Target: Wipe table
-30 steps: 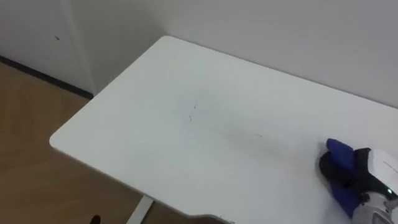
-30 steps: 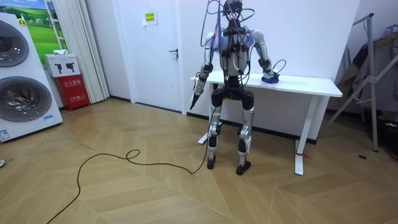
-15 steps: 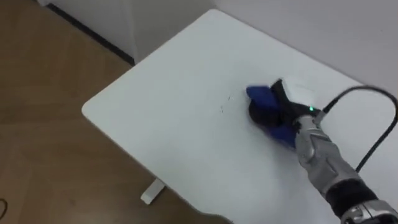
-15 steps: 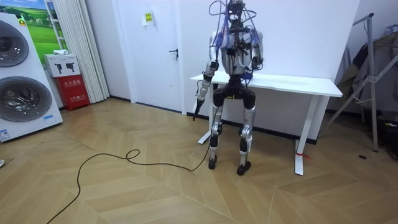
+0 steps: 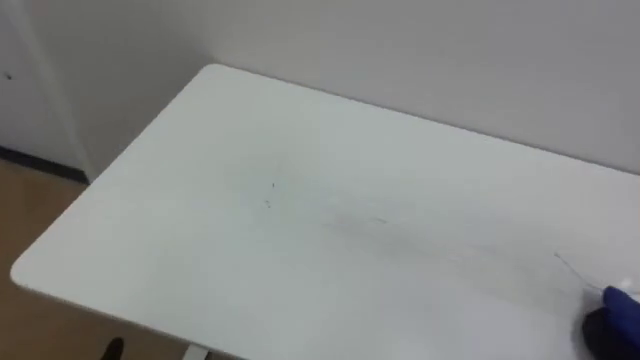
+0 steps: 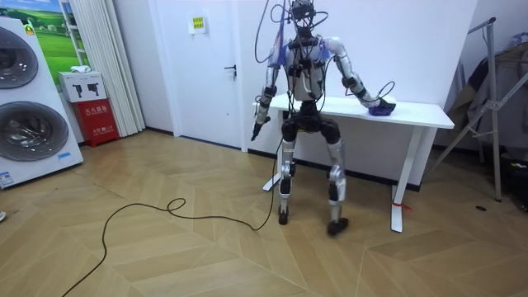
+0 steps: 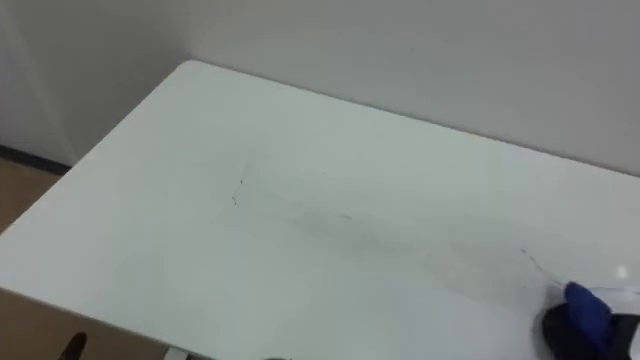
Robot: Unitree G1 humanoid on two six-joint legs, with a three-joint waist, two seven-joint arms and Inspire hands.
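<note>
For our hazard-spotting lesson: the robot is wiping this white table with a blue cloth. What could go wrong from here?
1. The blue cloth at the right hand lies toward the table's right side, far from the faint dark marks toward the left; a short stroke may miss them.
2. The right arm reaches far sideways with feet apart, so balance may suffer.
3. The left hand hangs by the table's end and might knock it.

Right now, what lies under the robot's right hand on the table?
A blue cloth, lying between the right hand and the white table. The tabletop beneath the cloth is covered, so any marks there cannot be seen.
</note>
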